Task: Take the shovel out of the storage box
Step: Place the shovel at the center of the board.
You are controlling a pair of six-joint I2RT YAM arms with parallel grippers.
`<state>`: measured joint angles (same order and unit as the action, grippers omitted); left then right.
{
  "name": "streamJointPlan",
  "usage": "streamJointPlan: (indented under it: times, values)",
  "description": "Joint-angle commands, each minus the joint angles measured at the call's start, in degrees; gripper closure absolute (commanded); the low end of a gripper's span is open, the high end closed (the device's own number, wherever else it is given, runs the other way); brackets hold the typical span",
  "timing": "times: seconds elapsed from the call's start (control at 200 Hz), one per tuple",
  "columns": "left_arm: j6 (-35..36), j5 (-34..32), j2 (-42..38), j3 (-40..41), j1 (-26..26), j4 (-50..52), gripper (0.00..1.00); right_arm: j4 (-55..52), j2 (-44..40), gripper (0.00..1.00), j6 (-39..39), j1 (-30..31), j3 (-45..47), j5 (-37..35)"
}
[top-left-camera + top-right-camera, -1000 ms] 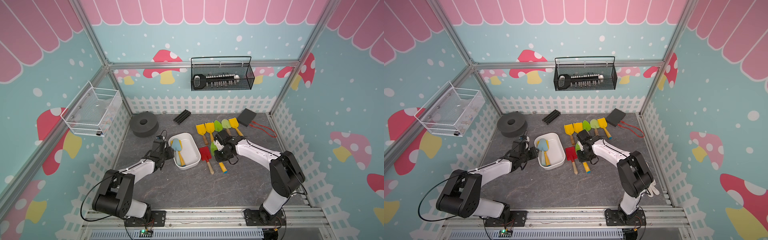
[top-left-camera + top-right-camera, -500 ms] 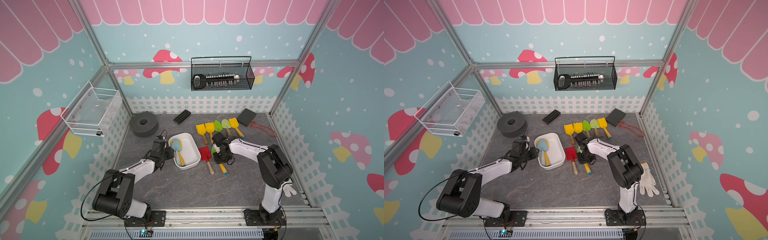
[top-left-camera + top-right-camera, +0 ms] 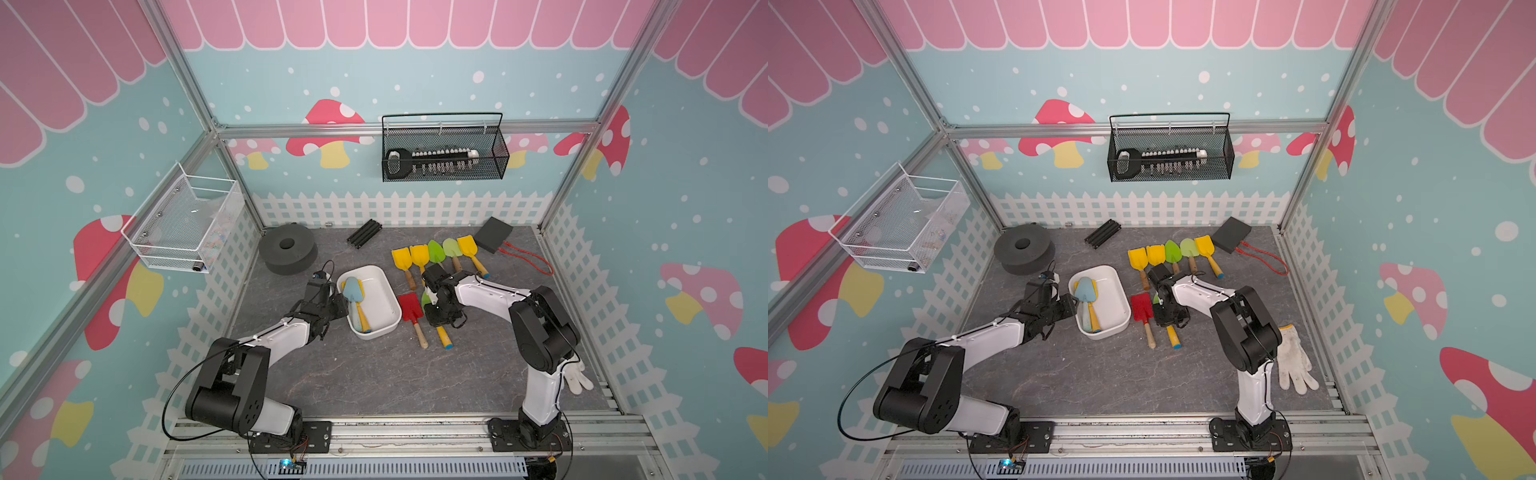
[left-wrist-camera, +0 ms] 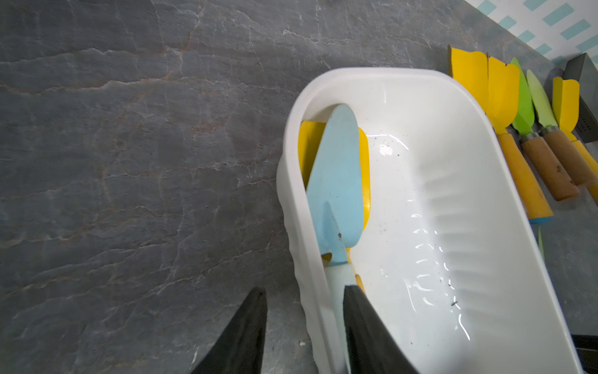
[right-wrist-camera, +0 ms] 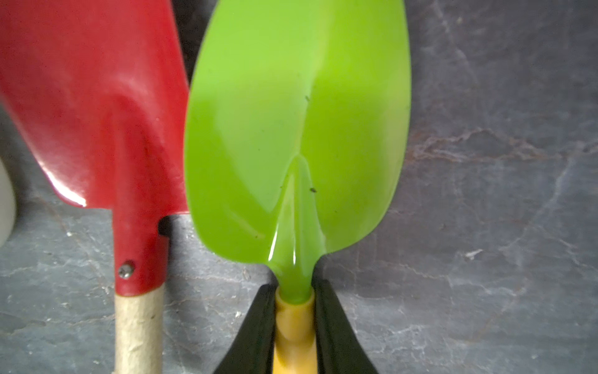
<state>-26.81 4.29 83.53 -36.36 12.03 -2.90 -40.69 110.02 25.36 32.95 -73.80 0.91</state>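
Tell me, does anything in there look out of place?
Yes: a white work glove lies flat on the table beside the right arm, near the front rail. It looks left behind, unlike the tools.

Soft, even light from overhead; shadows are faint. Glare streaks the inside of the white tub [image 4: 420, 194]. Close up, the green shovel [image 5: 291, 113] is slightly blurred.
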Motion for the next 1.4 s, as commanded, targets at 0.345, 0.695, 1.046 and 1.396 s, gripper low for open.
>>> streamJointPlan:
  times: [0.345,0.695,1.046,1.396]
  values:
    - [0.2,-0.1,0.3,-0.6,-0.2,-0.1,0.57,-0.1,-7.6,0.60,-0.3,-0.2,1.8,-0.1]
    - [0.1,-0.1,-0.1,-0.5,-0.2,-0.1,0.57,3.4,-11.3,0.58,-5.6,-0.1,1.7,7.0]
    - [0.0,0.0,-0.6,-0.4,-0.2,0.1,0.57,5.5,-8.2,0.48,-7.6,-0.1,-4.7,18.5]
    - [0.0,-0.1,0.1,-0.5,-0.2,-0.3,0.57,8.3,-1.5,0.48,-4.1,3.1,-14.6,23.8]
